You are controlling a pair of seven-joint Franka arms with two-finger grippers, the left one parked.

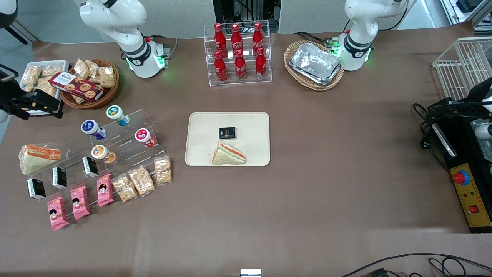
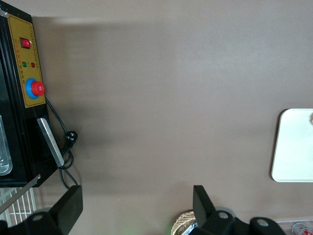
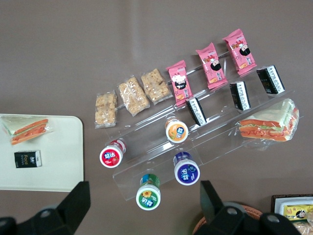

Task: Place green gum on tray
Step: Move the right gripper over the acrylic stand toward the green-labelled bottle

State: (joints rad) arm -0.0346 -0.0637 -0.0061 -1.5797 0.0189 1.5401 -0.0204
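Approach step: claw (image 3: 142, 205) hangs high with fingers spread, empty, above the green gum (image 3: 148, 194) on the clear stepped rack's top tier. Next it must descend, grip the bottle, and carry it to the tray (image 1: 200, 127) mid-worktop.

Lab: Franka arm bases (image 1: 144, 57), emergency-stop box (image 1: 471, 192).

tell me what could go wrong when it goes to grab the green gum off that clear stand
The gripper hangs open above the green gum, not yet holding it. The blue-lidded bottle stands close beside it, so a finger could bump it or close on the wrong one. The bottles lie tilted on a clear stepped stand, so a nudge may send the gum rolling. On the tray, a sandwich and a black packet limit the free space.
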